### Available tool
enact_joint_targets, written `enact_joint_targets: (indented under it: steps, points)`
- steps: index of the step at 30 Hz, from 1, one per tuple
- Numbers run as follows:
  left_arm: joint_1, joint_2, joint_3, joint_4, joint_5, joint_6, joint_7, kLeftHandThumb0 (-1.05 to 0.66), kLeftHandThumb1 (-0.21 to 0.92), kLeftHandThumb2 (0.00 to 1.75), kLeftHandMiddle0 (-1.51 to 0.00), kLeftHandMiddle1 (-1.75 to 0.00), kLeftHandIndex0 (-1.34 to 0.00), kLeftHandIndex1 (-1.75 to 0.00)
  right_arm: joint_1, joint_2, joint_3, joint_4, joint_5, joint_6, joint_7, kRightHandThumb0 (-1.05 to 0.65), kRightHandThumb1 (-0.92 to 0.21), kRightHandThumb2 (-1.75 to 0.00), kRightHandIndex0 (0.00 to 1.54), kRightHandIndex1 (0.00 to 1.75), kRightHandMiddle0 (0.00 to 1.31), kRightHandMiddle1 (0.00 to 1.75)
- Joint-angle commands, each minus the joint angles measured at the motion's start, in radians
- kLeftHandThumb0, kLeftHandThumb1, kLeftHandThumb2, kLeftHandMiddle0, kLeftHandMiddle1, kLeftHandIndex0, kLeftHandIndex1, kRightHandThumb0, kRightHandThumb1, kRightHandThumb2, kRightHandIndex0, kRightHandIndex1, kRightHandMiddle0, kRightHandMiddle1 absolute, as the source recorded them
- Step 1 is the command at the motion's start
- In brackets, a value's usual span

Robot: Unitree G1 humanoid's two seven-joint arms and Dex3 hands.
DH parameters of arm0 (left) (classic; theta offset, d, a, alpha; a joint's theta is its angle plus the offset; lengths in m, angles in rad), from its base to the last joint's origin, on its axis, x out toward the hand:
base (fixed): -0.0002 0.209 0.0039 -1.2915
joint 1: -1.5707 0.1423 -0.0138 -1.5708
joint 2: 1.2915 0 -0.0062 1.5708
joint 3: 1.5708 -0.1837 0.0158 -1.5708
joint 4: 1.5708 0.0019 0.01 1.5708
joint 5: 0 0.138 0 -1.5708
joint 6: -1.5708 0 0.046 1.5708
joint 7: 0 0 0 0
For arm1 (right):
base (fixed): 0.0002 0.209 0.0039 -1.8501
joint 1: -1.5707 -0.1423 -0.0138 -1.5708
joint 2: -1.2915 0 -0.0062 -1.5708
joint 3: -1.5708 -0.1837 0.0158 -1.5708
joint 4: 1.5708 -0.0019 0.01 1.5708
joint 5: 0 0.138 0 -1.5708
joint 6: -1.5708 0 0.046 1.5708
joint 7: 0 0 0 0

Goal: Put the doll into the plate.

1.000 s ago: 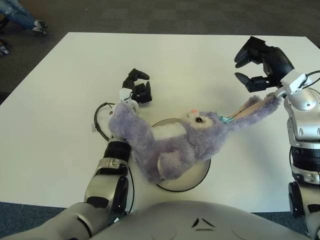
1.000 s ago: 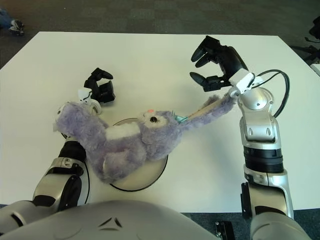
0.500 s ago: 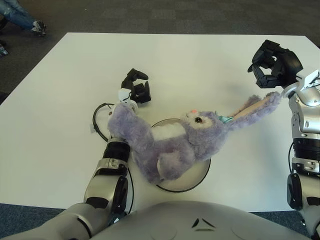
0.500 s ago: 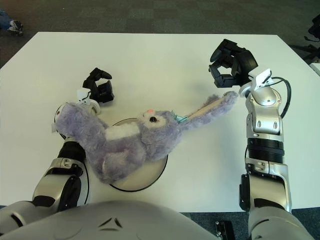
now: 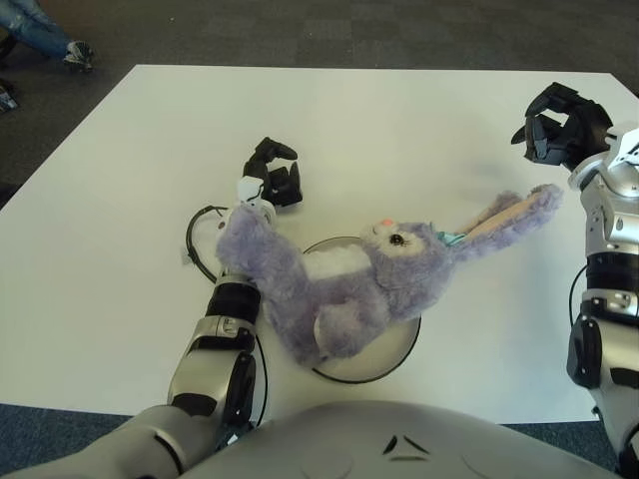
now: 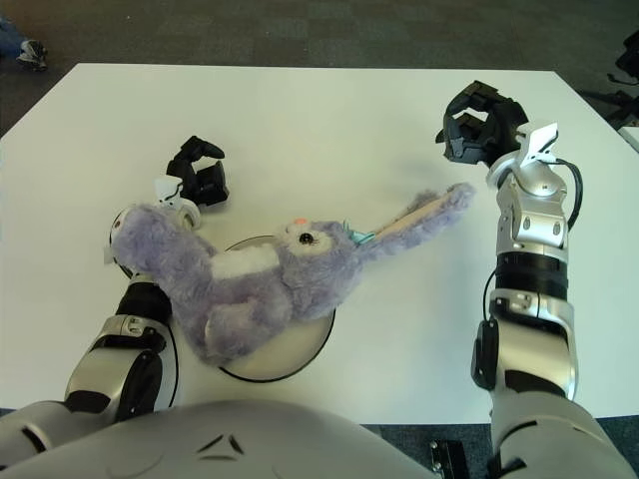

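A purple plush bunny doll (image 5: 344, 289) lies on its side across a round white plate (image 5: 395, 351) near the table's front edge. Its head (image 5: 401, 255) is over the plate's right part. Its long ears (image 5: 514, 212) stretch out to the right on the table. One leg is draped over my left wrist (image 5: 243, 232). My left hand (image 5: 275, 172) shows just beyond that leg, fingers loosely bent with a gap and holding nothing. My right hand (image 5: 559, 128) is raised at the far right, above and clear of the ear tip, fingers curled in and empty.
The white table (image 5: 399, 120) spreads wide behind the doll. A thin black cable loop (image 5: 197, 238) lies by my left wrist. Someone's shoe (image 5: 76, 52) is on the dark carpet beyond the table's far left corner.
My right hand has drawn away from the doll's ear, moving right, and its spread fingers have curled in. The ear now lies free. Doll body and left arm are unchanged.
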Motion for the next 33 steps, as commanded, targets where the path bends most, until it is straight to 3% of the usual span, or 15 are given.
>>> enact_joint_targets:
  steps: [1, 13, 21, 26, 33]
  points:
    - [0.019, 0.006, 0.001, 0.011, 0.004, 0.003, 0.006, -0.45, 0.4, 1.21, -1.13, -1.75, -0.54, -1.75, -0.036, -0.005, -0.018, 0.06, 0.022, -0.036, 0.001, -0.01, -0.28, -1.31, 0.61, 1.59, 0.51, 1.74]
    - [0.024, 0.006, -0.001, 0.005, 0.007, 0.005, 0.009, -0.45, 0.41, 1.21, -1.13, -1.75, -0.54, -1.75, -0.082, 0.002, -0.028, 0.266, 0.02, -0.095, -0.031, -0.01, -0.19, -1.36, 0.77, 1.41, 0.59, 1.75]
    - [0.025, 0.006, -0.001, 0.002, 0.005, 0.005, 0.006, -0.44, 0.41, 1.2, -1.13, -1.75, -0.53, -1.75, -0.108, 0.028, -0.008, 0.392, 0.002, -0.162, -0.065, -0.01, -0.09, -1.49, 0.85, 1.48, 0.61, 1.75]
    - [0.026, 0.008, -0.001, 0.001, 0.002, 0.004, 0.0, -0.44, 0.42, 1.19, -1.13, -1.75, -0.52, -1.75, -0.122, 0.055, -0.011, 0.447, 0.012, -0.184, -0.078, -0.01, 0.05, -1.64, 0.95, 1.49, 0.69, 1.75]
    - [0.028, 0.009, 0.001, 0.002, -0.001, 0.0, -0.002, -0.44, 0.42, 1.18, -1.13, -1.75, -0.52, -1.75, -0.127, 0.079, -0.014, 0.493, 0.013, -0.21, -0.096, 0.0, 0.11, -1.72, 0.98, 1.54, 0.72, 1.75]
